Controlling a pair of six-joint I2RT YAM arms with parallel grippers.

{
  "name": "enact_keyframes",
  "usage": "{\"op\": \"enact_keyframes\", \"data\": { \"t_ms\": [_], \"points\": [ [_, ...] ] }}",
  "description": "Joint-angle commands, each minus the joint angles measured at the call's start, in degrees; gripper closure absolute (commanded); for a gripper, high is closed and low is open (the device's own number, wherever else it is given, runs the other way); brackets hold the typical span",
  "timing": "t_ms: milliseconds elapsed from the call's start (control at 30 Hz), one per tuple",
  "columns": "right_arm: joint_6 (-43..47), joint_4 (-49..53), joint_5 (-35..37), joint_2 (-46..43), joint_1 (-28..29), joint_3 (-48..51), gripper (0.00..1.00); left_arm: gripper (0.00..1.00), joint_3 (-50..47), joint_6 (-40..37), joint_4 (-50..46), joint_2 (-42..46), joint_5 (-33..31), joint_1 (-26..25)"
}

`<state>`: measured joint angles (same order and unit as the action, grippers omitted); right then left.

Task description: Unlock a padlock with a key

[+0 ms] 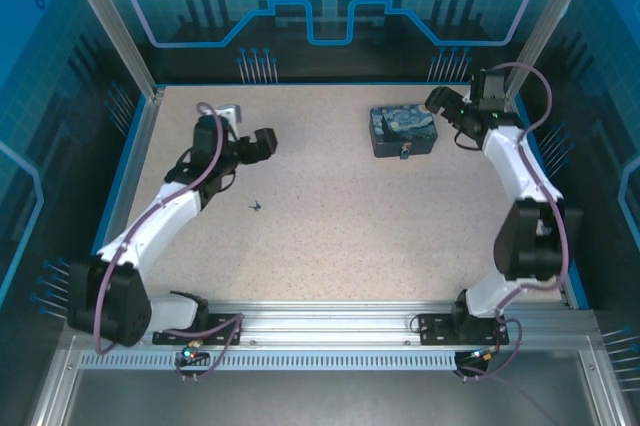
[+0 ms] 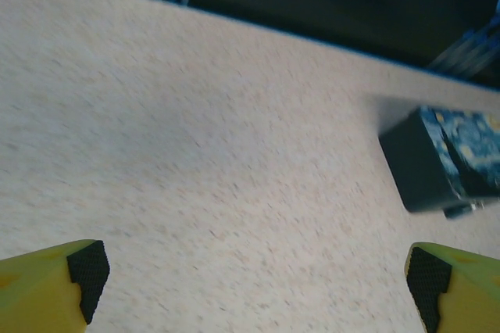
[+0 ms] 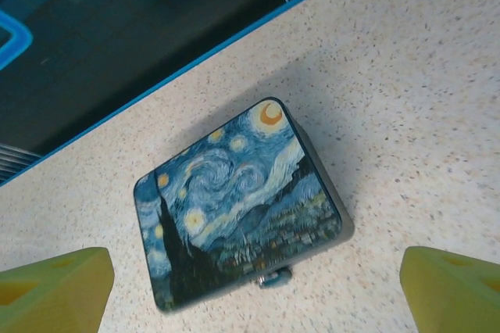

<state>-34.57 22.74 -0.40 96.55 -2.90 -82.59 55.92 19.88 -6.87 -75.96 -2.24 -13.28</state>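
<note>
The tiny padlock [image 1: 404,154] hangs on the front of a night-sky painted box [image 1: 403,132] at the back right of the table. The right wrist view looks down on the box [image 3: 234,204], with the padlock [image 3: 275,277] a small bluish lump at its near edge. The key [image 1: 257,206] is a thin dark sliver lying alone left of the table's middle. My right gripper [image 1: 438,100] hovers just right of the box, open, its yellow fingers [image 3: 55,290] wide apart. My left gripper [image 1: 268,141] is open above bare table behind the key, its pads [image 2: 87,270] holding nothing.
The left wrist view catches the box [image 2: 457,157] at its right edge, blurred. A small white part of the left arm's gripper mount shows near the back left corner. Blue walls and a raised blue edge [image 1: 300,84] bound the speckled table [image 1: 330,236].
</note>
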Motion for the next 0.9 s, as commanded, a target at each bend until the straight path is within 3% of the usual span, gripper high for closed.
{"op": "enact_keyframes", "data": {
  "t_ms": [0, 267, 433, 700, 867],
  "points": [
    [-4.20, 9.14, -3.89, 8.79, -2.63, -7.15, 0.08, 0.01, 5.77, 2.77, -9.80, -6.06, 1.20, -3.74],
    [-2.89, 13.65, -7.43, 27.66, -4.31, -26.23, 0.11, 0.01, 13.92, 4.79, -10.27, -16.97, 1.86, -8.89],
    [-3.26, 13.58, -14.63, 38.12, -4.32, -37.01, 0.23, 0.01, 19.63, 6.22, -10.85, -23.59, 3.74, -9.27],
    [-1.37, 14.26, -21.16, 46.04, -0.79, -47.96, 0.30, 0.01, 26.72, 6.84, -11.19, -29.56, 5.40, -9.27],
    [3.17, 15.79, -20.91, 44.50, 3.08, -45.26, 0.39, 0.01, 27.63, 7.33, -10.75, -30.89, 5.34, -9.26]
  ]
}}
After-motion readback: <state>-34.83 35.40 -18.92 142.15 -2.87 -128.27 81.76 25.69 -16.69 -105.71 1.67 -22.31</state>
